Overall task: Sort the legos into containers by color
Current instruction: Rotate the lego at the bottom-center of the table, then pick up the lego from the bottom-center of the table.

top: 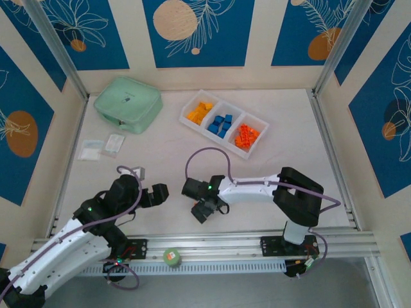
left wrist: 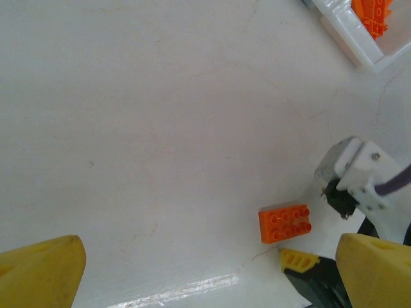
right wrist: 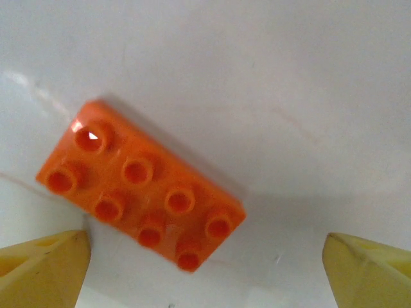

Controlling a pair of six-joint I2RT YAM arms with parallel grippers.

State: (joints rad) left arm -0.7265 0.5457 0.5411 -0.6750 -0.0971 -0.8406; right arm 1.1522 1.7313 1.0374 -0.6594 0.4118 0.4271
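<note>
Mint-green case (top: pixel 128 104) at far left of desk (top: pixel 282 167), clear packets (top: pixel 101 147) near it. Left gripper (top: pixel 157 194): jaws wide apart, nothing between. Right gripper (top: pixel 204 208): jaws wide apart, straddling loose orange-red brick (right wrist: pixel 141 186), which lies flat on desk, studs up, unclamped. White tray (top: pixel 218 139) beyond: yellow-orange legos (top: pixel 200 113) in left compartment, blue legos (top: pixel 221 124) in middle, orange-red legos (top: pixel 246 136) in right.
</note>
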